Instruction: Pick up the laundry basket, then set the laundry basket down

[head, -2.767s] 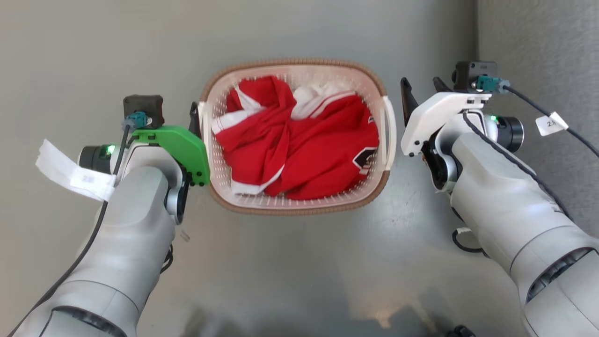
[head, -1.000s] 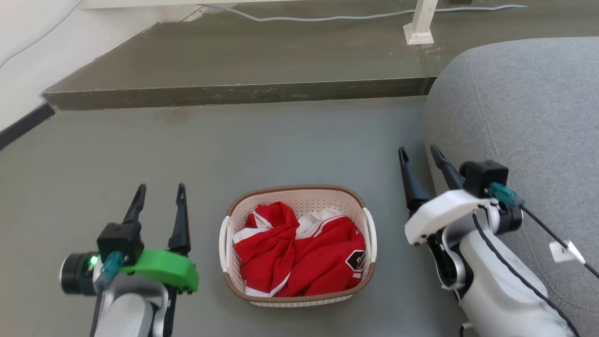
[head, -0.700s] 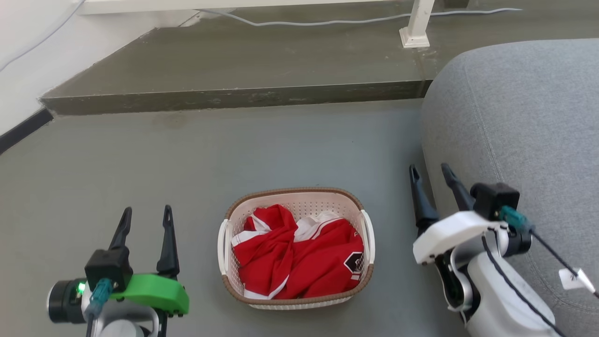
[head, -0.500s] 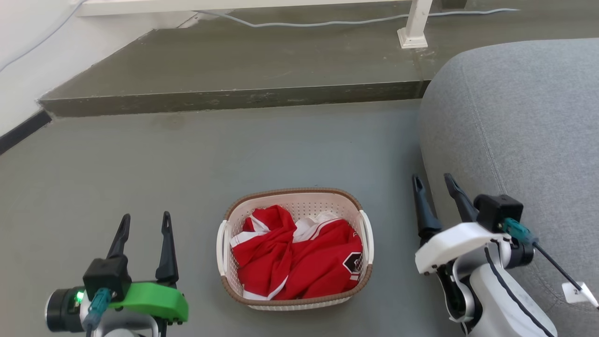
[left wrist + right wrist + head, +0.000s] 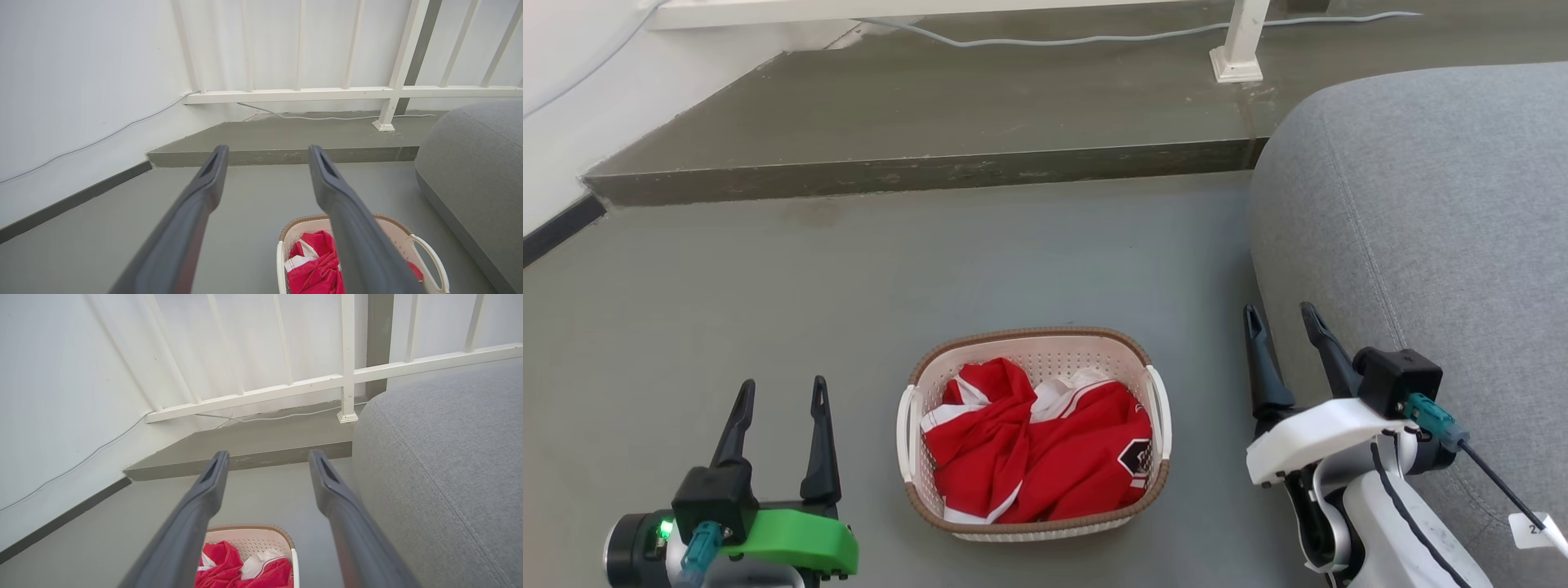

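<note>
The laundry basket point(image 5: 913, 380) stands on the grey floor, cream-white and perforated with a brown rim, white handles on both sides and red and white clothes inside. It shows low in the left wrist view point(image 5: 425, 249) and the right wrist view point(image 5: 253, 539). My left gripper point(image 5: 783, 394) is open to the basket's left, apart from it, holding nothing. My right gripper point(image 5: 1280, 317) is open to the basket's right, also apart and empty. Both point away from me, up the head view.
A grey sofa point(image 5: 1421, 212) rises close beside my right arm. A raised concrete step point(image 5: 931, 167) crosses the floor beyond the basket, with a white railing post point(image 5: 1237, 49) and a cable on it. A white wall with dark skirting runs at the left.
The head camera rose from looking straight down to looking forward. Both grippers, earlier at the basket's handles, now stand away from it. In the last second both arms sank a little in the view.
</note>
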`<state>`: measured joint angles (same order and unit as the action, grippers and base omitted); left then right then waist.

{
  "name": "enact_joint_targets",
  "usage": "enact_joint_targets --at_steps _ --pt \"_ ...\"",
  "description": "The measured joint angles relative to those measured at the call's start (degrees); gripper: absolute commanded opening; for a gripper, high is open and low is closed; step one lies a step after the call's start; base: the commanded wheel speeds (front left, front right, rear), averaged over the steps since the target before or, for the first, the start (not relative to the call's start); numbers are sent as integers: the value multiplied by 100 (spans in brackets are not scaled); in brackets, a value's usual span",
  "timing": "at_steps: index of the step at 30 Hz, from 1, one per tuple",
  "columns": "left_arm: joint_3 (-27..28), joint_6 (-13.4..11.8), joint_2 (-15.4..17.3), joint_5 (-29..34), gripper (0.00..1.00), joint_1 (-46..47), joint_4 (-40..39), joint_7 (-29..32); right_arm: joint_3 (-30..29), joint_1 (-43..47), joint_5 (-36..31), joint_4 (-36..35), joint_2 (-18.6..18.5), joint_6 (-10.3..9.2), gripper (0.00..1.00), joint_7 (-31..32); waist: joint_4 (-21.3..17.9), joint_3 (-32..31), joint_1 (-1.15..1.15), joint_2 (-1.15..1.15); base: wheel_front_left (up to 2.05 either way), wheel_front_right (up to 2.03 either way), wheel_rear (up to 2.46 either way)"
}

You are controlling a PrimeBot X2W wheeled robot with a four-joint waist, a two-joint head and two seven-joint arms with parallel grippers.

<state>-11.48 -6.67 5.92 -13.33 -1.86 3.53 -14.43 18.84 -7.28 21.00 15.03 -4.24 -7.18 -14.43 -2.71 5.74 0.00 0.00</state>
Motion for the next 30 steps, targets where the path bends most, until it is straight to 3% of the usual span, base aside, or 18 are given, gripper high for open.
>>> enact_joint_targets --at_steps 21,22,30 --pt "53 0 -82 152 100 -187 -269 0 -177 250 -159 -313 66 0 100 0 20 44 0 0 0 0 0" --pt "53 0 -82 154 0 -196 -282 1 -186 270 -177 -322 67 0 0 0 23 47 0 0 0 0 0" --pt "-31 13 -156 36 0 -250 -10 26 -163 553 -69 -54 77 22 0 3 26 47 0 0 0 0 0"
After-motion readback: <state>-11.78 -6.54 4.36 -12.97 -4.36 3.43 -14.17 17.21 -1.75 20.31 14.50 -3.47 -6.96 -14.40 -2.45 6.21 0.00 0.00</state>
